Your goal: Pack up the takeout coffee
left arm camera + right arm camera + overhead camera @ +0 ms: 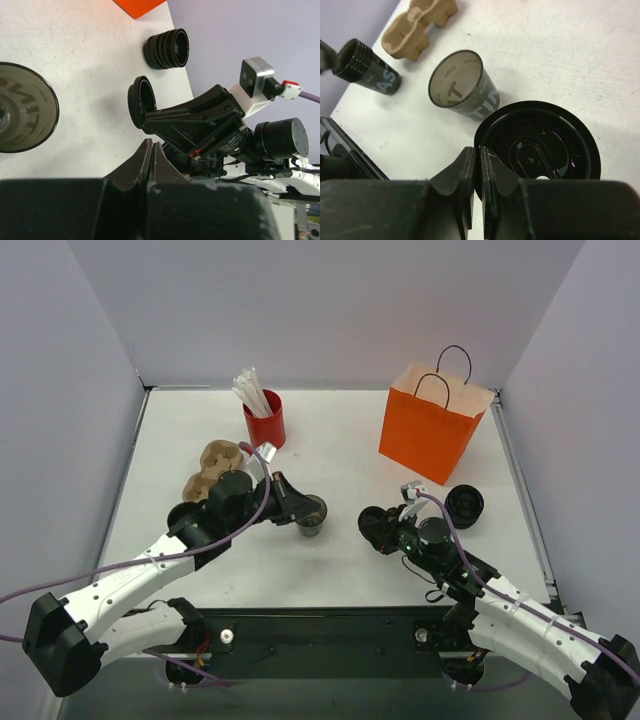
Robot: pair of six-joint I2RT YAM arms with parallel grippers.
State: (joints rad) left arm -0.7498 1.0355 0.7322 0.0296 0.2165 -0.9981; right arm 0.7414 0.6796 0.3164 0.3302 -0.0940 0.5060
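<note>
Since the small smoky plastic cup [311,517] stands open-topped near the middle of the white table [340,455], the right gripper [477,150] holds a round black plastic lid [540,150] just to the cup's right. Its jaws are pinched on the lid's rim, so the disc hangs free beyond the fingers, not yet over the cup's mouth. The left gripper [152,149] has its jaws pressed together on nothing, its tip well above the cup. At that height it does not brace the cup against sliding. The stack of black lids [465,505] sits near the right arm, handy for another cup. The orange paper bag [432,430] stands open at the back and the brown pulp cup carrier [215,465] lies to the left, both probably waiting for capped cups.
</note>
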